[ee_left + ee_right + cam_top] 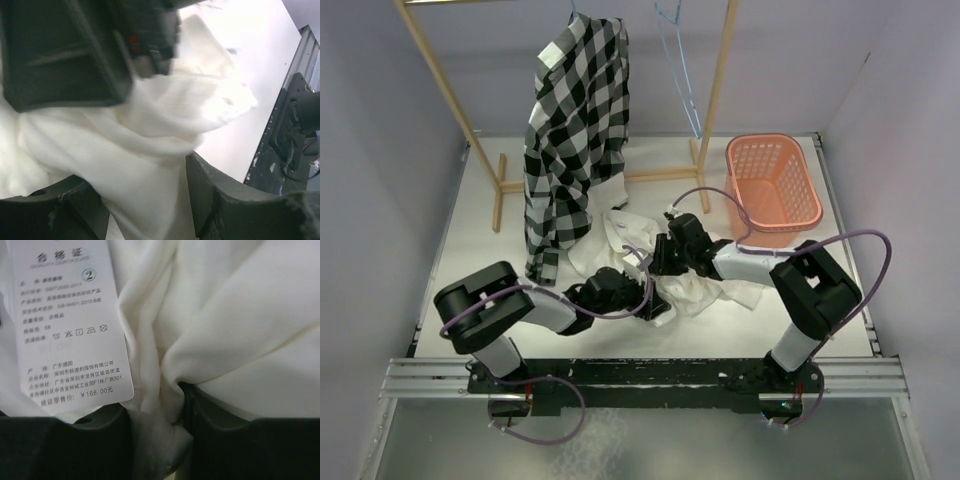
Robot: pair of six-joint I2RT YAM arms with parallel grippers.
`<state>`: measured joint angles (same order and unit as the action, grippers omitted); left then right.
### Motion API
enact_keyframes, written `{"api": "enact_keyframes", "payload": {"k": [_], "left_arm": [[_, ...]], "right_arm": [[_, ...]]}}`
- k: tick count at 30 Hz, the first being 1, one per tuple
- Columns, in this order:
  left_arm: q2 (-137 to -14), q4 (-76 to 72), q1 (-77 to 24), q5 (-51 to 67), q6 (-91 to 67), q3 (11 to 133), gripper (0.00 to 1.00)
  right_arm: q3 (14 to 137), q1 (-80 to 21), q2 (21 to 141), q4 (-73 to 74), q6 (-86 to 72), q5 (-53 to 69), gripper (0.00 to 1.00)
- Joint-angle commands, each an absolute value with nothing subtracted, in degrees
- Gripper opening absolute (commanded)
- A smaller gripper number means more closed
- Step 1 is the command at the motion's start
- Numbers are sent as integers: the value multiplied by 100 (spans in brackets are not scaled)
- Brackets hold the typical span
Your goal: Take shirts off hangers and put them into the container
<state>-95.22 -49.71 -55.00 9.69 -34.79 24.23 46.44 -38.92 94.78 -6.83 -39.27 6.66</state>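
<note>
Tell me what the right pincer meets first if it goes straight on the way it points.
The white shirt: a fold lies between the fingers of the right pincer, and cloth fills the view ahead. The paper tag lies left of that line, though depth is unclear.

A paper tag [70, 320] lies on the white shirt [230, 315]. At the tag's top is printed 合格证, below it to the right a circled 2, and on the tag's bottom line ¥168.00元.
</note>
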Motion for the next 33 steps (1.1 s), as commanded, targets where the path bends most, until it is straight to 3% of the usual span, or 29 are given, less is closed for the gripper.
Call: {"api": "enact_keyframes", "payload": {"k": [1, 2, 4, 10, 18, 25, 33], "left_arm": [[-8511, -4369, -5862, 699, -3322, 2498, 59], [-8203, -4017, -5965, 507, -3258, 2647, 58], [-7596, -2866, -6198, 61, -3023, 3043, 60], [-5878, -24, -6512, -865, -2544, 4213, 65], [-4059, 1727, -6513, -1196, -2206, 5398, 64], [-4076, 3663, -6513, -1948, -1686, 6875, 63], [-3572, 4156, -6510, -2901, -1278, 6884, 63]], "right_arm": [[4663, -3938, 10004, -547, -3968, 723, 23], [4648, -3939, 10001, -596, -4000, 795, 12], [4625, -3940, 9869, -543, -4065, 911, 1], [4730, -3885, 8185, 293, -4010, 304, 0], [6243, -2620, 6262, 2446, -3331, 66, 0], [8790, -1629, 6564, 3675, -2656, -314, 0], [12492, -1094, 8164, 4432, -2335, -988, 0]]}}
